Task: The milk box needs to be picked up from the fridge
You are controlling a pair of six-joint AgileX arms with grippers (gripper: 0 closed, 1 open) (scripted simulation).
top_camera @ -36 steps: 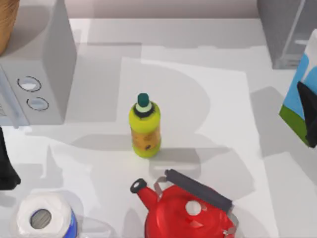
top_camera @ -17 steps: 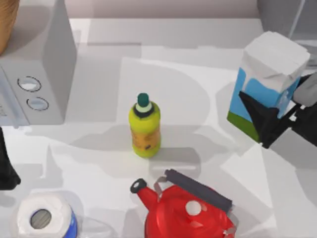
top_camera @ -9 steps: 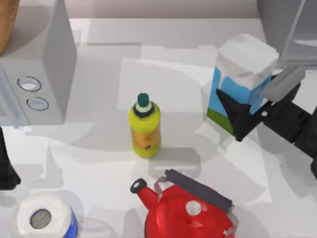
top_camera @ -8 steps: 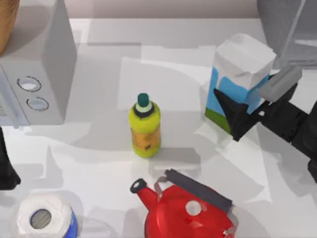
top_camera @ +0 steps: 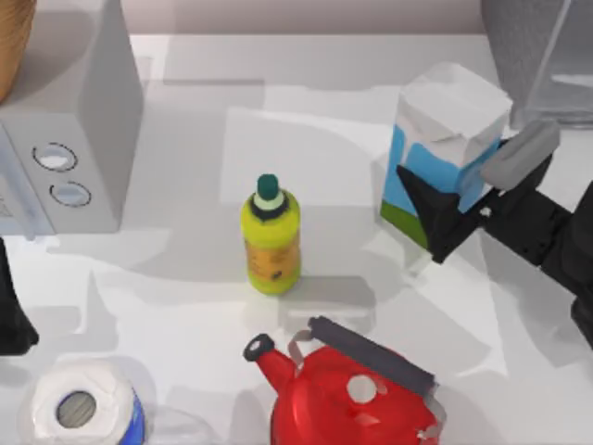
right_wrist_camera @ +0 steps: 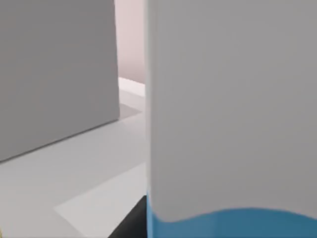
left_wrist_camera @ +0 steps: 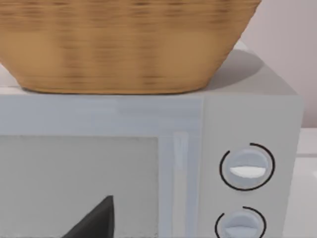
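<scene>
Gripping the tall milk box (top_camera: 443,139), a cardboard-like carton with a white gabled top, sky-blue body and green bottom band, the right gripper (top_camera: 445,218) is seen at the right side of the white desk (top_camera: 185,315) in the top view, its black fingers (top_camera: 428,206) closed against the carton's lower part. The carton is tilted and stands outside the fridge (top_camera: 537,51), a large dark grey boxy cabinet with a pale glassy front panel at the desk's far right corner. No writing can be read on the carton. In the right wrist view the carton's smooth white and blue wall (right_wrist_camera: 233,124) is seen close up, beside a plain grey wall. Near the desk's middle a glossy yellow bottle (top_camera: 271,239) with a dark green cap is standing upright; its orange label bears a dark mark that cannot be read. A shiny red kettle (top_camera: 347,394) with a dark handle and a white paper roll (top_camera: 79,403) are placed at the near edge. At the left, a light grey box with two round dials (top_camera: 69,139) carries a woven tan basket (left_wrist_camera: 124,44). The left arm (top_camera: 11,306) is parked at the left edge; whether its fingers are open or closed cannot be told.
</scene>
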